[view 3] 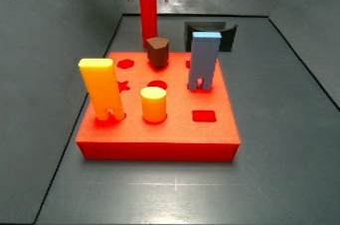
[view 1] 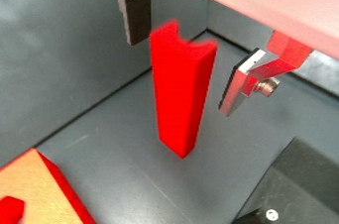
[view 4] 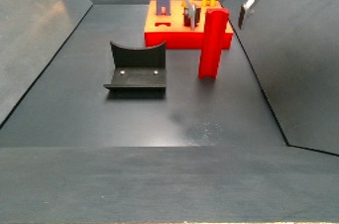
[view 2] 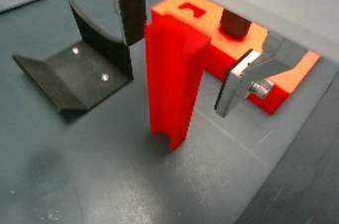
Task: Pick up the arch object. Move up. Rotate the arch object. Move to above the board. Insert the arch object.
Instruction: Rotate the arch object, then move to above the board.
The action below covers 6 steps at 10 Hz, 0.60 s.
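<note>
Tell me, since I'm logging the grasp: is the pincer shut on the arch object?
No. The pincer is open; its fingers flank the upright arch object with visible gaps.

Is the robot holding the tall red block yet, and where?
No. The open end effector straddles the top of the arch object, fingers apart from it; it stands on the floor.

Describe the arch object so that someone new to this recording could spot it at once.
Start from the board, the wide red slab with blocks standing in it. On the dark floor beside it, near the black fixture, stands the arch object, upright between the open jaws of the gripper. It alone is bright red, slim, and off the board.
</note>
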Motion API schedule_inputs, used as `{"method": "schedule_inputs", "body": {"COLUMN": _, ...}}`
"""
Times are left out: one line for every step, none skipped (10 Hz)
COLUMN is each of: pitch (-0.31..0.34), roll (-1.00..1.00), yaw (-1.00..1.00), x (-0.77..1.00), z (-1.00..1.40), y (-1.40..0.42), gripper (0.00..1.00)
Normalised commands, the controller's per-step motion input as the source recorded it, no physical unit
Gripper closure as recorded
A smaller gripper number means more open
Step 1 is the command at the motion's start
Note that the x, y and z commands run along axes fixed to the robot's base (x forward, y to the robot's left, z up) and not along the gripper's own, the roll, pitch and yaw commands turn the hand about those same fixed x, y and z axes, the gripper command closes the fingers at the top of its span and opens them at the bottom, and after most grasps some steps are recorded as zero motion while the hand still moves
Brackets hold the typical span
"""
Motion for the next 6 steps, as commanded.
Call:
{"method": "schedule_inputs", "body": {"pitch": -0.059, "roll": -0.01, "yaw": 0.04, "x": 0.01, "z": -0.24, "y": -0.01, "gripper": 0.0}}
{"method": "schedule_inputs", "body": {"pitch": -0.058, "roll": -0.01, "yaw": 0.04, "x": 0.0, "z": 0.0, "y": 0.0, "gripper": 1.0}}
{"method": "schedule_inputs", "body": {"pitch": -0.135, "roll": 0.22, "yaw": -0.05, "x": -0.11, "z": 1.0, "y": -0.03, "gripper": 1.0}}
{"method": "schedule_inputs", "body": {"pitch": -0.124, "roll": 0.22, "yaw": -0.05, "x": -0.11, "z": 1.0, "y": -0.03, "gripper": 1.0}}
{"method": "schedule_inputs", "body": {"pitch": -0.077, "roll": 0.21, "yaw": -0.04, "x": -0.12, "z": 1.0, "y": -0.03, "gripper": 1.0}}
{"method": "schedule_inputs", "body": {"pitch": -0.025, "roll": 0.2, "yaw": -0.02, "x": -0.11, "z": 1.0, "y": -0.03, "gripper": 1.0}}
